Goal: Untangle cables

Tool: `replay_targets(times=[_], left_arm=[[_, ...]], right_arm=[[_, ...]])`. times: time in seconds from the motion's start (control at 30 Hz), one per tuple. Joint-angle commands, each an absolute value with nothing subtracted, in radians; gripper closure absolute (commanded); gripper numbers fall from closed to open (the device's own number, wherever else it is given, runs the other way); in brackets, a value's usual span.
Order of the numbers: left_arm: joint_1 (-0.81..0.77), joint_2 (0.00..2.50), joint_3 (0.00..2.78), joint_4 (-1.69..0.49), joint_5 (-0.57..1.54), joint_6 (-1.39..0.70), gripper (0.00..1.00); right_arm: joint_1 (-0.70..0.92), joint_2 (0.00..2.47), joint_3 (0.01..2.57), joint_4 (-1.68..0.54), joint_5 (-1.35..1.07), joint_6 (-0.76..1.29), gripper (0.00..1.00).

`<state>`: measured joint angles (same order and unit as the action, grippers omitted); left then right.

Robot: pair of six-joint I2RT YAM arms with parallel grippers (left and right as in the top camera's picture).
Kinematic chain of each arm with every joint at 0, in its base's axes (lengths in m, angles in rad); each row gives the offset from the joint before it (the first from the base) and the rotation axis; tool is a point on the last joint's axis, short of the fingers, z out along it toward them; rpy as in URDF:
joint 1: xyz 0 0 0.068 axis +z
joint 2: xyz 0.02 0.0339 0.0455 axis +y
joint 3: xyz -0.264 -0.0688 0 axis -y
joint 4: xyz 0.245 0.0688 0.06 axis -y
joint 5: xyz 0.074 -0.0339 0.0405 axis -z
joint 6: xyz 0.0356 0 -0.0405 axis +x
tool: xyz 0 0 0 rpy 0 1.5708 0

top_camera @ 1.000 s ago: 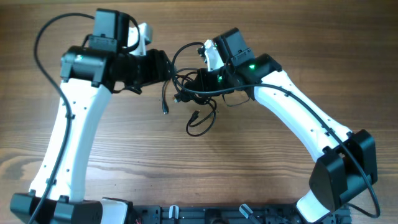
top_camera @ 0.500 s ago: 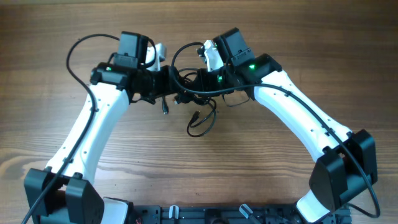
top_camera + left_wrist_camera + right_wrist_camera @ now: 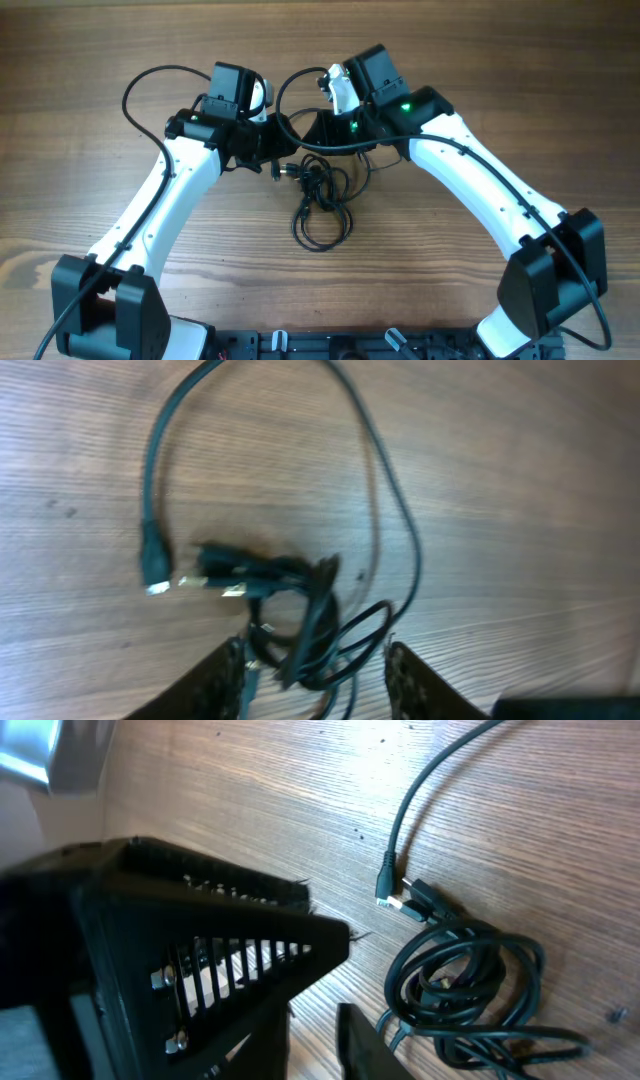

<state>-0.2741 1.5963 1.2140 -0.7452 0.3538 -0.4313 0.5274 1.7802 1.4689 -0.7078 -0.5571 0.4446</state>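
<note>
From overhead, the left arm (image 3: 150, 215) is seen rising from its base at the lower left and slanting inward. It is bent at the wrist so that the left gripper (image 3: 283, 160) points right. The right arm (image 3: 480, 190) is set as its mirror, climbing from the lower right with the right gripper (image 3: 316, 133) turned left and downward. The two grippers are brought close together near the upper middle of the wooden table (image 3: 500, 60). The cables (image 3: 320, 195) lie on the table just below and between them, a bunched tangle with one loop trailing toward the near edge.

In the left wrist view, the left gripper (image 3: 315, 660) is held well above the cables (image 3: 290, 585). Its fingers (image 3: 225, 675) are spread apart, with the lower part of the bundle lying between them. No clamping is shown, so the pincer is taken as released. One cord sweeps in a wide arc away from the knot and ends in a plug (image 3: 152, 560).

In the right wrist view, the right gripper (image 3: 343, 970) is tilted beside the cables (image 3: 465, 985), which are coiled on the wood to its right and apart from it. A narrow gap is seen between its jaws and nothing is gripped, so it too is released. A plug end (image 3: 385, 890) rests at the coil's upper left.
</note>
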Motion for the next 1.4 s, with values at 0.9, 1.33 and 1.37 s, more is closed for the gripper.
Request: replay_targets(times=[0.9,1.33,1.37], left_arm=[[-0.446,1.702,1.007,-0.503,0.241,0.036,0.47],[-0.44,1.557,1.023,-0.486,0.242,-0.144,0.54],[-0.44,1.553,1.023,-0.487,0.242,-0.144,0.54]], right_arm=[[0.329,1.754,1.481,-0.787,-0.548,0.375,0.43],[0.33,1.76,1.481,-0.788,-0.548,0.366,0.39],[0.33,1.76,1.481,-0.788,-0.548,0.366,0.39]])
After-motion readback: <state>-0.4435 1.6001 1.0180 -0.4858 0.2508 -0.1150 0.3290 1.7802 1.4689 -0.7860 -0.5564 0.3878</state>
